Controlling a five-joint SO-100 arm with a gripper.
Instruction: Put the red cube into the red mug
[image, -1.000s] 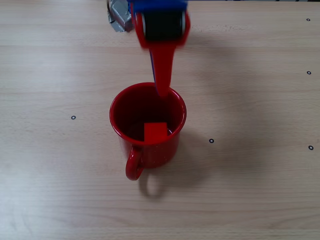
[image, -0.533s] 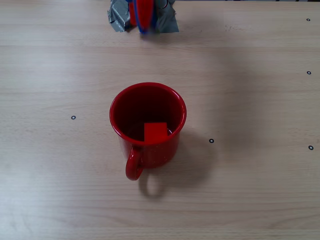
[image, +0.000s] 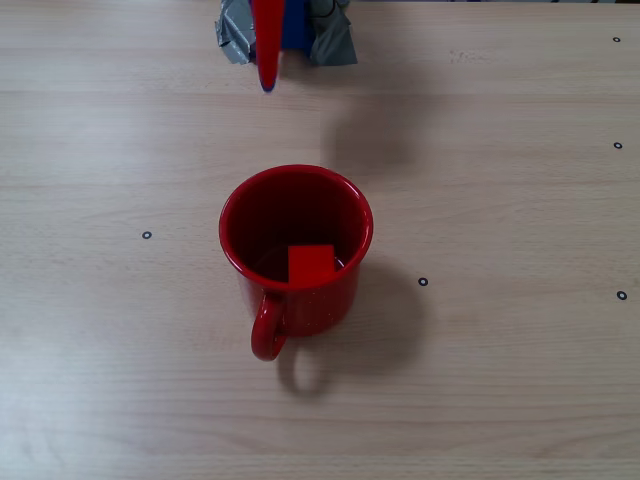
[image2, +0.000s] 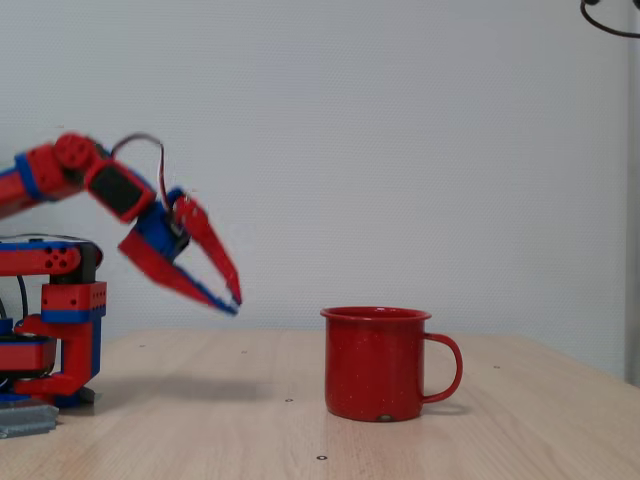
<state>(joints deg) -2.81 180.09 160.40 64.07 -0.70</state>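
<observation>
Pale wood-grain table (image: 500, 400) fills the overhead fixed view, and in the side fixed view a plain white wall rises behind it. Small dark ring marks dot the tabletop, and a patch of grey tape (image: 335, 40) sits at the top edge by the arm's base.

Largest on the table is the red-and-blue arm (image2: 70, 180), folded back over its base at the left of the side view. Its gripper (image2: 205, 265) hangs in the air, angled down toward the right, with the jaws shut and nothing between them. In the overhead view only the tip of the gripper (image: 268, 50) shows, near the top edge.

Next comes the red mug (image: 300, 300), upright at the middle of the table, handle toward the bottom of the overhead view and toward the right in the side view (image2: 375, 365). It stands well apart from the gripper, lower and to the right of the fingertips in the side view.

Smallest is the red cube (image: 311, 264), lying at the bottom of the mug against the wall on the handle side. Judging by that, the task looks finished, and no further reach toward the mug seems called for.
</observation>
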